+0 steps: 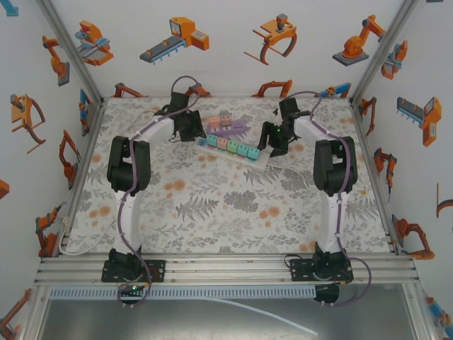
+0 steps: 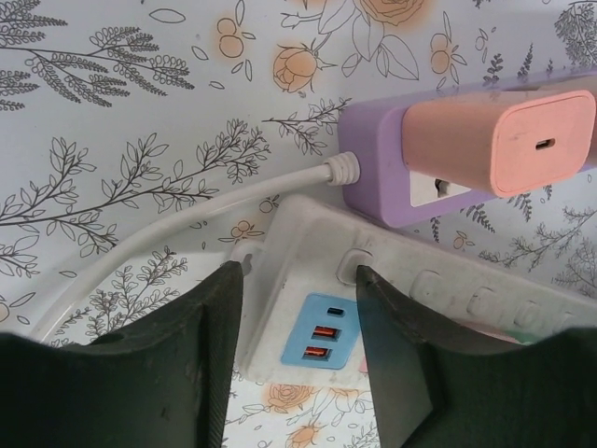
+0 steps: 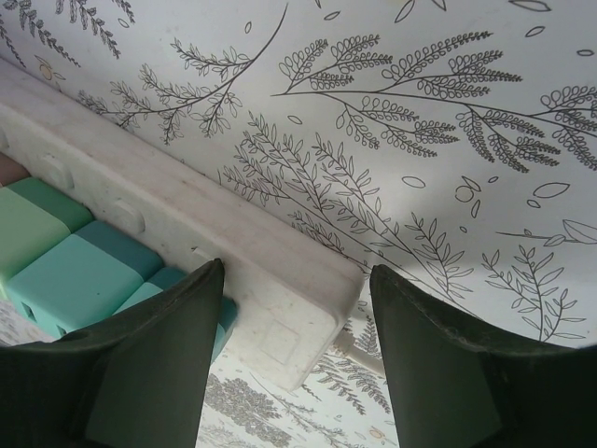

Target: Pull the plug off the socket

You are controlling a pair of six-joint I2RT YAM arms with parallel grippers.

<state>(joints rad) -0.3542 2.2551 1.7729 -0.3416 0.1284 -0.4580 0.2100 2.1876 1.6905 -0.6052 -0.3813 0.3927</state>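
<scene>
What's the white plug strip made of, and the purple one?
White strip: looks like hard plastic, matt and slightly grubby, with moulded edges. Purple strip: probably plastic too, smooth, soft sheen, rounded corners.

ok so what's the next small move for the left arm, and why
Probably lower the left gripper and close it on the end of the long white plastic power strip. Its jaws are open, straddling that end by the blue USB panel, so it could brace the strip while the open right gripper grips the other end.
</scene>
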